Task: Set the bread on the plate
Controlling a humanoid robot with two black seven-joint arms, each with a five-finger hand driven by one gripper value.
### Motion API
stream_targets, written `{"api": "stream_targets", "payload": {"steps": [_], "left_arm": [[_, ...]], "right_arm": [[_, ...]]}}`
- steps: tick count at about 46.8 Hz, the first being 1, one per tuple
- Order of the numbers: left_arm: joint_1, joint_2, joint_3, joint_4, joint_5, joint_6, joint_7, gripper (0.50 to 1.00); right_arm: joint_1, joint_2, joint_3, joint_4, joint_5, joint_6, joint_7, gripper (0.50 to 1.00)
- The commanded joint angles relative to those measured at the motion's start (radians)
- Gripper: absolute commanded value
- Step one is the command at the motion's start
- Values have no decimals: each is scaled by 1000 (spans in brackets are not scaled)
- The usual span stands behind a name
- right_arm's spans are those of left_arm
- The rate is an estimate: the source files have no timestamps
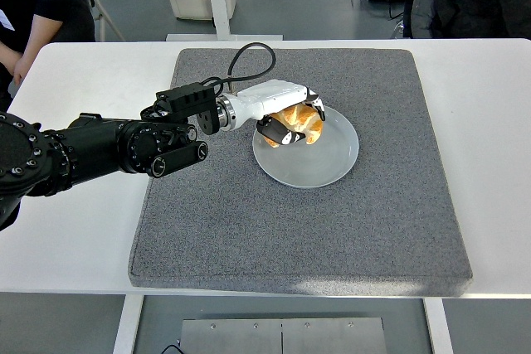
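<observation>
No text, label, brand, number or sign can be read anywhere; nothing is printed on the plate (319, 159), the mat (348, 221) or the table (489, 122); the arm (108, 147) carries no legible marking.

Plate (319, 159) on mat (249, 221), mat on table (66, 230); bread (300, 124) over plate's left part.

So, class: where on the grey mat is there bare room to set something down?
The grey mat is bare in front of the plate, along its right side, and at the far right corner. It is crowded at the plate's left, where the left hand holds the bread.
</observation>
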Motion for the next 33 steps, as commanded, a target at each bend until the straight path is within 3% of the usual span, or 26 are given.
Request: {"api": "stream_targets", "payload": {"steps": [1, 21, 33], "left_arm": [[10, 0, 1, 2, 0, 1, 0, 500], [27, 0, -5, 2, -2, -2, 0, 504], [33, 0, -6, 2, -2, -2, 0, 651]], "right_arm": [[0, 0, 1, 1, 0, 0, 0, 1000], [0, 0, 1, 1, 0, 0, 0, 1000], [0, 0, 1, 3, 0, 0, 0, 1000]]}}
